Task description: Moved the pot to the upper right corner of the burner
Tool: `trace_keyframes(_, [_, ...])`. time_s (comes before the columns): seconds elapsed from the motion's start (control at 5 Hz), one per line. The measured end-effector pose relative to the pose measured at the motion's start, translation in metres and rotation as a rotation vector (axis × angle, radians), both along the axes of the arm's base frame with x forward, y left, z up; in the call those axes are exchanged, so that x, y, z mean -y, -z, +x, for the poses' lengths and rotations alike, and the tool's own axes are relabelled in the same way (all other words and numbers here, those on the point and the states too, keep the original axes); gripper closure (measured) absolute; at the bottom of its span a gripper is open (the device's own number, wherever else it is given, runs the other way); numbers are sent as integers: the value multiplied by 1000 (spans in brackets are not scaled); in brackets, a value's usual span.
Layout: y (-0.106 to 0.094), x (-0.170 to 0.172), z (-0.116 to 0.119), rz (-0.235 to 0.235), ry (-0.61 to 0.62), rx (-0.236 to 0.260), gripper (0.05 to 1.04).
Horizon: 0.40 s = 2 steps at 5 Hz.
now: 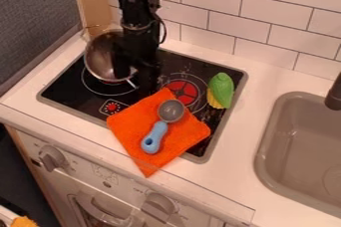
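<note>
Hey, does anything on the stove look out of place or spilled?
The orange cloth looks misplaced: it covers part of the stovetop and sticks out past its front edge, with a blue-handled spoon on top. The metal pot may be tipped. I see no spill.

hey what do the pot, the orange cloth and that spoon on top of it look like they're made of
The pot looks like bare metal, probably steel, going by its silvery sheen. The cloth seems to be soft fabric, perhaps terry or microfiber, with a matte, slightly fuzzy surface. The spoon has a smooth light-blue handle that looks like plastic; its gray bowl could be plastic or metal.
</note>
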<state>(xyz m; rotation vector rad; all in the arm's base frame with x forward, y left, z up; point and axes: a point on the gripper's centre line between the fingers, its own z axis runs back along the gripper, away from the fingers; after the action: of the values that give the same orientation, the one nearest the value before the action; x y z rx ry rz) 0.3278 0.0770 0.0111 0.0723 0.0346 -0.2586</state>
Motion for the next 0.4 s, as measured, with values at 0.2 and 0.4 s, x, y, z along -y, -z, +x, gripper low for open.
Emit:
trace_keyframes(0.2, [0,3,-9,5,10,1,133])
trace_keyframes(0.4, [-4,3,-8,13,19,10,336])
